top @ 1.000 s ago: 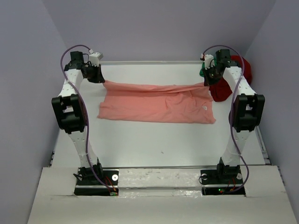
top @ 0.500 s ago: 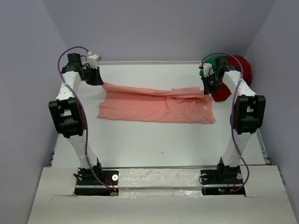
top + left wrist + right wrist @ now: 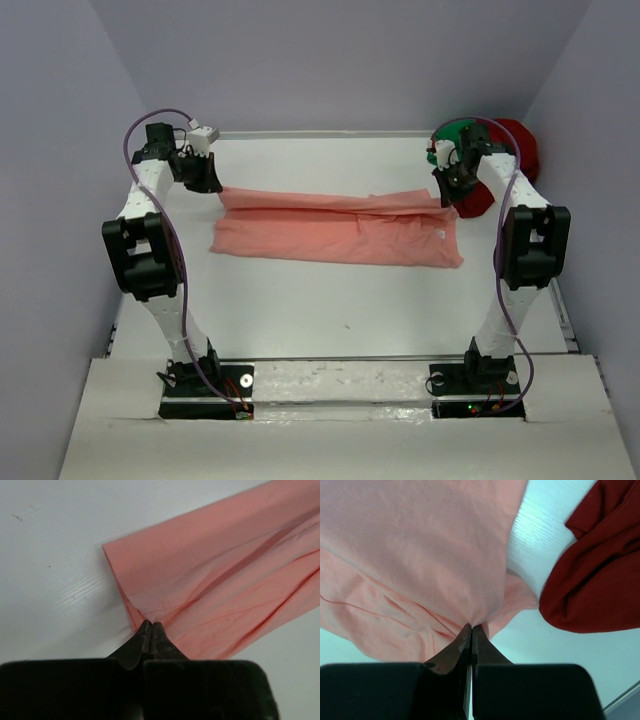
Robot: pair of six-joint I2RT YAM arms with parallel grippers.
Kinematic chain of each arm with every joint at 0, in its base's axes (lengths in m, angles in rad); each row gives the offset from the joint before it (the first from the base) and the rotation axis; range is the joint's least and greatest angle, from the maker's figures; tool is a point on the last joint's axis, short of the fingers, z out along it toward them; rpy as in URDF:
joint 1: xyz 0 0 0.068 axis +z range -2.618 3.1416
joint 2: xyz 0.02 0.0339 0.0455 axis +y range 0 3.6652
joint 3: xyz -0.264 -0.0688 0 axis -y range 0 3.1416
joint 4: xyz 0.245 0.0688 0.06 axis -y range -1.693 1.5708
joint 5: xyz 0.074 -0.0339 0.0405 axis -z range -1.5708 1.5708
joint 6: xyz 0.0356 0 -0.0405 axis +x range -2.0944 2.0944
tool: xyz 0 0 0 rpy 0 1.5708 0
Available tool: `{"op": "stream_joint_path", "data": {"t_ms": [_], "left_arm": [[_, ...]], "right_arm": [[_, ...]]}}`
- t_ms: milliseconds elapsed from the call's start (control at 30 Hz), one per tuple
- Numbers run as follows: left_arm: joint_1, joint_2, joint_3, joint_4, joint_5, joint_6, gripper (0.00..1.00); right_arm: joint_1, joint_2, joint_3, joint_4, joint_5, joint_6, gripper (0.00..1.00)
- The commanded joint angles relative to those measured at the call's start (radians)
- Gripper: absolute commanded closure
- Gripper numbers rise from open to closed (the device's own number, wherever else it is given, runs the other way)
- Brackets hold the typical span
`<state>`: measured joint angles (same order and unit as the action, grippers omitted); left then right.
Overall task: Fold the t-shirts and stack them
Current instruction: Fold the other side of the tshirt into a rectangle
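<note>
White table (image 3: 330, 310): pink shirt (image 3: 340, 238) lies in a long folded band across its far half, dark red shirt (image 3: 515, 150) bunched at the far right corner, green shirt (image 3: 452, 130) crumpled beside it, partly hidden.

open table (image 3: 340, 305) before pink shirt (image 3: 330, 240), dark red shirt (image 3: 590, 580) just beside right tool (image 3: 471, 626)

A white table (image 3: 330, 300) stands between plain lavender walls (image 3: 340, 60).
</note>
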<state>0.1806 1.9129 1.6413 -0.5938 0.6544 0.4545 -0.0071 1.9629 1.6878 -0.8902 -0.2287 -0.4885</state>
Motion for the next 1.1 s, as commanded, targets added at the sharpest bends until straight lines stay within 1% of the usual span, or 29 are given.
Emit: {"op": "stream_joint_path", "data": {"t_ms": [0,133,333,467,567,667,867,1067], "left_arm": [[0.013,-0.074,-0.029,0.005,0.008,0.023,1.0],[0.016,-0.075,-0.043,-0.001,-0.001,0.026,1.0],[0.014,-0.071,-0.064,-0.015,-0.019,0.038,1.0],[0.016,-0.083,-0.113,0.011,-0.036,0.023,1.0],[0.014,-0.112,-0.164,0.063,-0.056,0.003,1.0],[0.011,-0.118,-0.198,0.087,-0.097,0.0,1.0],[0.01,-0.112,-0.238,0.098,-0.133,0.004,1.0],[-0.001,-0.11,-0.284,0.104,-0.121,0.0,1.0]], "right_arm": [[-0.013,-0.038,-0.017,-0.016,0.104,-0.012,1.0],[-0.013,-0.032,-0.022,-0.016,0.15,-0.001,1.0],[-0.013,-0.036,-0.027,-0.056,0.132,-0.004,1.0],[-0.013,-0.022,-0.04,-0.09,0.086,-0.005,1.0],[-0.013,-0.004,-0.043,-0.122,0.039,-0.012,1.0],[-0.013,0.014,-0.043,-0.15,0.0,-0.025,1.0],[-0.013,0.053,-0.027,-0.188,-0.023,-0.038,1.0],[-0.013,0.068,-0.019,-0.228,-0.063,-0.053,1.0]]}}
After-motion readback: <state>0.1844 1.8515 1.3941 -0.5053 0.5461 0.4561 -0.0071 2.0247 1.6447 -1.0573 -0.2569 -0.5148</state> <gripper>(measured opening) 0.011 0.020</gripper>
